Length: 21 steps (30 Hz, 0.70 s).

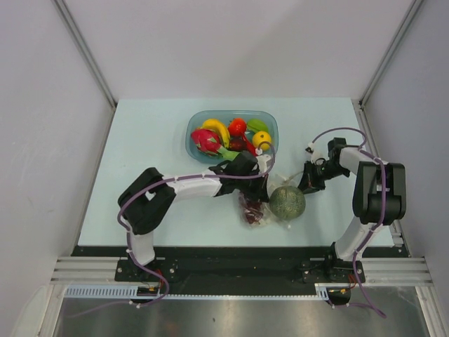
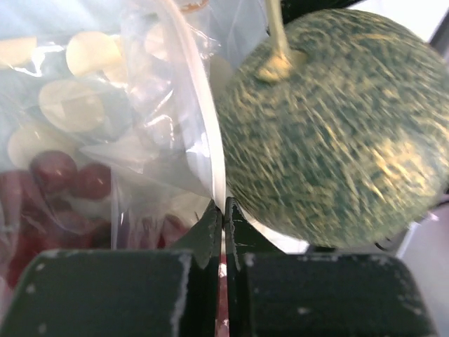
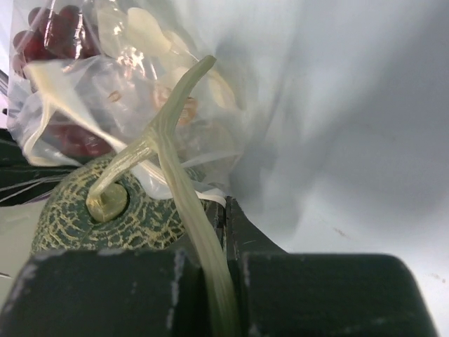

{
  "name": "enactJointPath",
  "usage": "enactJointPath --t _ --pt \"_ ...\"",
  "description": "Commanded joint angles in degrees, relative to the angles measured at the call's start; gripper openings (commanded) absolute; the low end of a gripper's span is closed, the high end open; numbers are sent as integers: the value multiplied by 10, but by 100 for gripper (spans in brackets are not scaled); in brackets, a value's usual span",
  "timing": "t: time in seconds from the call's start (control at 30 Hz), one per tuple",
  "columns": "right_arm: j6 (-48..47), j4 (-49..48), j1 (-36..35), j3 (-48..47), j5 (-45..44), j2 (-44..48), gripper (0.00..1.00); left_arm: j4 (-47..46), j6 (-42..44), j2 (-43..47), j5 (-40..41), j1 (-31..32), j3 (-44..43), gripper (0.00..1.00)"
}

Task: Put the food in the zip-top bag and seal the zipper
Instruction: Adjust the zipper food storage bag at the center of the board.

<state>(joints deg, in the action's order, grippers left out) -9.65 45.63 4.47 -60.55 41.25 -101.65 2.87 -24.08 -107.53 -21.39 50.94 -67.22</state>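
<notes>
White walls (image 1: 245, 42) close in a pale blue-green counter (image 1: 140, 140). A blue bowl (image 1: 191, 140) stands at the middle of the far edge, with a yellow banana (image 1: 216, 130), a pink dragon fruit (image 1: 205, 140) and other small fruit lying in it.

Nearer the near edge and a little right of centre is the clear, white-dotted zip-top bag (image 2: 154, 91). It is crumpled, and the dark red grapes (image 2: 52, 172) show through the plastic inside it. Just to the right of the grapes rests the grey-green bumpy ball (image 2: 337, 133), touching the bag's mouth edge. The left wrist view shows no plastic over the ball's face, and whether any part of the ball sits inside the pouch cannot be told.

The left arm reaches across from the left side of the counter. The left fingers (image 2: 219, 221) are pressed together and pinch the bag's rim. The zipper (image 2: 210, 140), a thin whitish strip, runs up and away from the pinch along the mouth, between the dotted plastic and the ball.

The right arm bends in from the right edge. The right fingers (image 3: 229, 217) are likewise pressed together. The ball's pale, T-shaped stem (image 3: 165, 140) runs down in front of them, but they appear to be pinching the bag's rim. Folds of the bag lie just behind the stem, with the grapes at the far left of that view.
</notes>
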Motion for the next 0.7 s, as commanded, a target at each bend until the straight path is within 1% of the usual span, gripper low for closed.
enactJointPath --t 0.0,0.07,0.1,0.17,0.2,0.27,0.3,0.47,0.67 --pt "6 33 12 -18 -4 44 0 47 -20 82 -43 -16 -5 0" --pt "6 49 17 -19 -10 62 0 74 -23 101 -51 -22 -10 0" --pt "7 53 18 -22 -13 68 0 106 -22 106 -56 -29 -19 0" --pt "8 73 19 -27 -18 86 0 142 -16 111 -65 -36 -29 0" --pt "8 81 19 -31 -18 94 0 177 -12 112 -68 -42 -42 0" --pt "8 104 19 -43 -13 106 0 208 4 113 -74 -44 -55 0" --pt "9 117 19 -51 -12 122 0 239 12 115 -78 -44 -70 0" --pt "14 162 18 -102 32 166 0 278 52 144 -85 -44 -97 0" --pt "42 206 -3 -177 58 209 0 350 81 150 -114 -44 -176 0"
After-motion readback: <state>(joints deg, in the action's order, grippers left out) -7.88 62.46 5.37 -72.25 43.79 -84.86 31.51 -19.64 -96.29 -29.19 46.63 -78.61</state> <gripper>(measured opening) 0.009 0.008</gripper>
